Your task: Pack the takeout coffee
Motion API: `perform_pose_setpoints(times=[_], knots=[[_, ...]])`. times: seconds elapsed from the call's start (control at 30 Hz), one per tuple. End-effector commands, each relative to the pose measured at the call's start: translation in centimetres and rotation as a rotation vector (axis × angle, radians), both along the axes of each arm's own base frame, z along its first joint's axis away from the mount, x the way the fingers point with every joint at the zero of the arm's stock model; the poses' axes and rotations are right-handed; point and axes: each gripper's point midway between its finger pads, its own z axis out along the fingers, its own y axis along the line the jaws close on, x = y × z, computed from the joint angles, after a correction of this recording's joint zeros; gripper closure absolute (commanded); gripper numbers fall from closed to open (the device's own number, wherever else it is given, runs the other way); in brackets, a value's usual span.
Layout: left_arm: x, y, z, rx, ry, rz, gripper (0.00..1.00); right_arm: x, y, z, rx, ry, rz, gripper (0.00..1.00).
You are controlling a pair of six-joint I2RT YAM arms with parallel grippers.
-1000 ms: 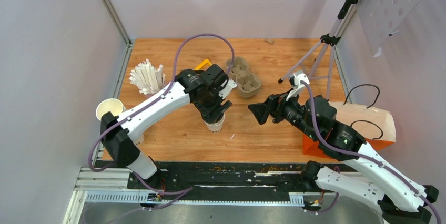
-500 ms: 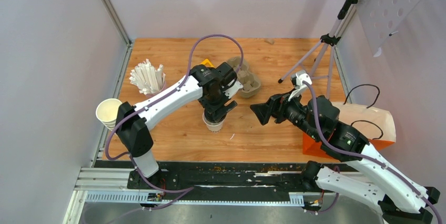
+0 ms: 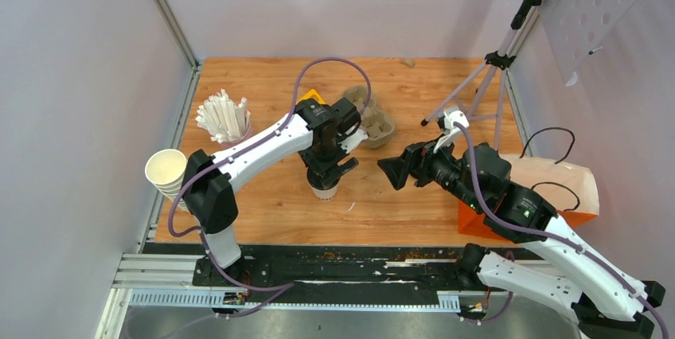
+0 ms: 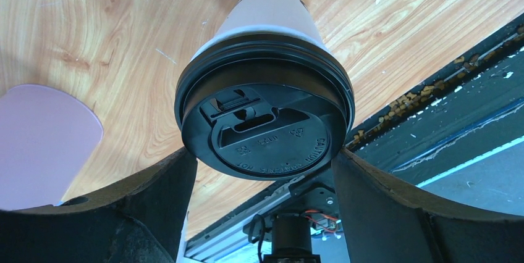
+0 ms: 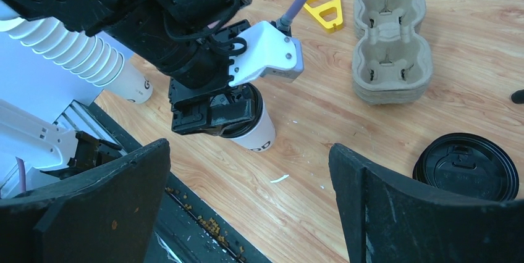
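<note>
From above, the left gripper (image 3: pixel 328 170) hangs low over the wooden table (image 3: pixel 414 84), near the middle and a little toward the front edge. It reaches down onto a white paper cup (image 3: pixel 324 190), which stands upright on the wood. A grey-brown pulp cup carrier (image 3: pixel 370 120) lies just behind that arm, with a yellow triangular piece (image 3: pixel 312 96) beside it. A bundle of wrapped straws (image 3: pixel 223 116) and a stack of lidless cups (image 3: pixel 167 173) sit at the left edge. The right gripper (image 3: pixel 392 172) hovers to the right of the cup, apart from it and pointed its way.

The left wrist camera looks down on the cup's black lid (image 4: pixel 266 121), seated on the rim. The two fingers (image 4: pixel 154 201) stand spread wide on either side, right at the lid's edge. Whether they press on it or merely flank it cannot be told.

The right wrist camera shows its own dark fingers (image 5: pixel 420 207) parted as wide as the view, with nothing between them. Beyond them stands the lidded cup under the left gripper, and a loose black lid (image 5: pixel 466 167) lies flat on the table near the right finger.
</note>
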Motion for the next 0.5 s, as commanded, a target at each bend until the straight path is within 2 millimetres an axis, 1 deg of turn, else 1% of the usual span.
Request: perform_pose_setpoints(times=[0.0, 0.1, 0.23, 0.4, 0.43, 0.47], knots=[[0.19, -0.26, -0.08, 0.002, 0.012, -0.029, 0.14, -0.33, -0.22, 2.83, 0.045, -0.055, 0.013, 0.00], [0.38, -0.45, -0.34, -0.003, 0.008, -0.030, 0.14, -0.35, -0.35, 3.01, 0.047, -0.062, 0.010, 0.00], [0.36, -0.45, -0.78, 0.008, 0.019, -0.027, 0.12, -0.39, -0.52, 2.69, 0.043, -0.058, 0.006, 0.00], [0.26, -0.25, -0.87, 0.010, 0.017, -0.031, 0.07, -0.31, -0.85, 2.14, 0.015, -0.055, -0.004, 0.00], [0.29, -0.25, -0.77, 0.012, 0.017, -0.029, 0.01, -0.32, -0.86, 2.25, 0.018, -0.057, -0.004, 0.00], [0.33, -0.26, -0.63, 0.013, 0.016, -0.028, 0.00, -0.33, -0.85, 2.33, 0.020, -0.059, -0.002, 0.00]])
